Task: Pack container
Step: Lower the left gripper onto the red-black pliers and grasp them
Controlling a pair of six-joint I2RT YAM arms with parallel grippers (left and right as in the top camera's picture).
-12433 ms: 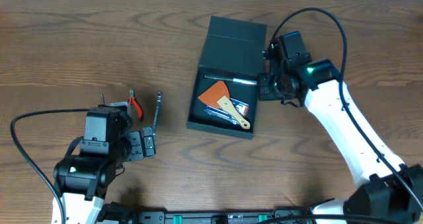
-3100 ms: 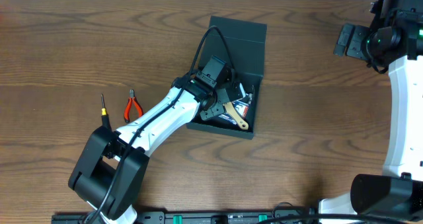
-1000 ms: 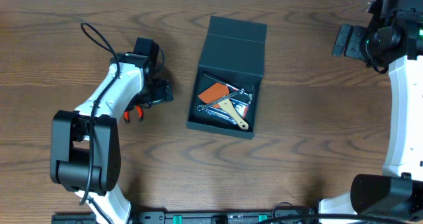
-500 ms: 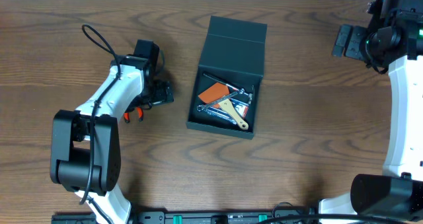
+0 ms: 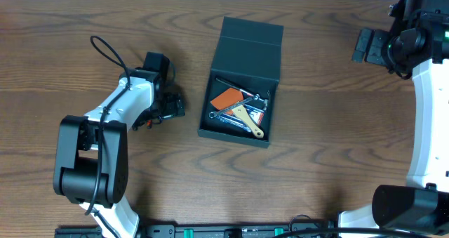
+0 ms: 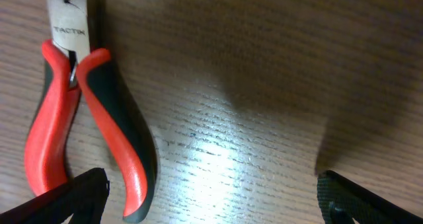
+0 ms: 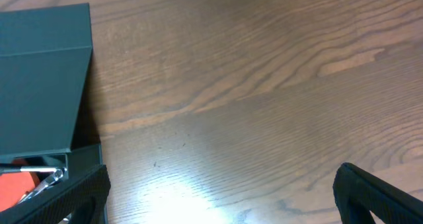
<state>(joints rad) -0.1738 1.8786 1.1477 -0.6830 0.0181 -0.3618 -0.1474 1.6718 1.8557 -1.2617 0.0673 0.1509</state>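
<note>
The container, a dark teal box with its flap lid standing open, sits at the table's middle and holds an orange piece, a wooden-handled scraper and metal tools. My left gripper hangs open low over the wood to its left. Red-handled pliers lie flat there, one handle tip just inside the left finger; bare wood fills the gap of that gripper. My right gripper is open at the far right, well clear of the container, its gap empty.
In the overhead view the left arm covers most of the pliers; only a bit of red shows. Bare wood lies between the container and the right gripper.
My left gripper has shifted a little toward the table's front, closer over the pliers. The right arm and the container's contents have not moved.
</note>
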